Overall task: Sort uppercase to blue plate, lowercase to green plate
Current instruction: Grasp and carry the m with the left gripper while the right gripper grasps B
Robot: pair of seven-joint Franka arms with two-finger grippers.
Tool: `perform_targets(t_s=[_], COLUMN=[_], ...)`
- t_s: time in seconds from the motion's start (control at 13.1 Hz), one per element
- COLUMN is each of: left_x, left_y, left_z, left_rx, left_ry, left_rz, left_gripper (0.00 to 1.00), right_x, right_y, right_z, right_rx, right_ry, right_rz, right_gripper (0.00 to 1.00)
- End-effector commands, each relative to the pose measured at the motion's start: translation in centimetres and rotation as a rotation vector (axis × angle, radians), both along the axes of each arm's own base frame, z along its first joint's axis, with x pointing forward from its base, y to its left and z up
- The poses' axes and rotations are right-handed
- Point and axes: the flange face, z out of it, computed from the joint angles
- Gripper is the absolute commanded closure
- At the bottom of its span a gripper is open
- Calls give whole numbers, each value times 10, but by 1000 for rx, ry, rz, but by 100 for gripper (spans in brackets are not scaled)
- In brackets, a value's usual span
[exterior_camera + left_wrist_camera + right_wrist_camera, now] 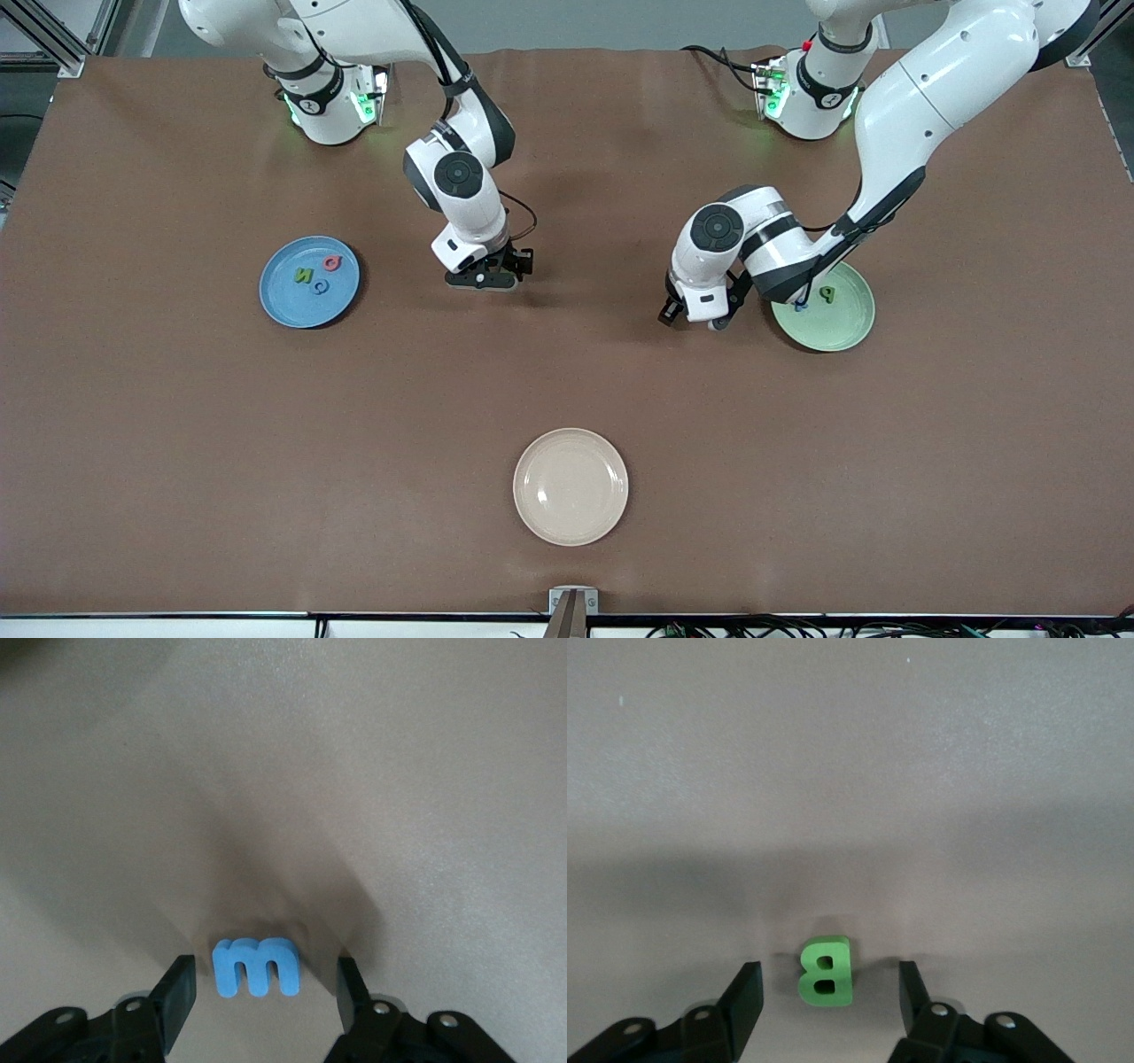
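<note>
On the brown bench (177, 425), the blue m (256, 966) is lying flat between the left pincer's (266, 997) fingers, which are standing apart with gaps on both sides, not touching it. Same deal for the right pincer (828, 992): it's straddling the green B (826, 970), open and not gripping. The left pincer is sitting low just beside the green plate (842, 332), which is carrying a green p-shaped letter (827, 293). The blue plate (283, 306), toward the right arm's end, is holding the red Q (332, 262), green N (304, 275) and a blue letter (322, 286). A cream plate (570, 486) is sitting near the front edge.
</note>
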Motion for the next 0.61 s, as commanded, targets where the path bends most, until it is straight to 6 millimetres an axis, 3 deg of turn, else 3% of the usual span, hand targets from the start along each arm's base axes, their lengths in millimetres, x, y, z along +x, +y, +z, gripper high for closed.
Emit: perform_targets(t_s=[0.0,0.23,0.38,0.53], left_x=[-2,-2,1,5], left_y=[3,4,8,9], left_z=[-3,-5,-4,1], left_rx=[2,4,7,8], left_ry=[-13,-23,-28,-44], left_rz=[2,-10,-17,-18], left_gripper=[47,73,84,91], right_x=[-4,-6,-8,-8], right_y=[-1,0,2,2], right_z=[-4,-8,-13,-12], right_rx=[-10,-13,-18,-17], right_ry=[-6,-5,-2,-1], right_rz=[3,-8,-5,-31], right_gripper=[31,36,42,54])
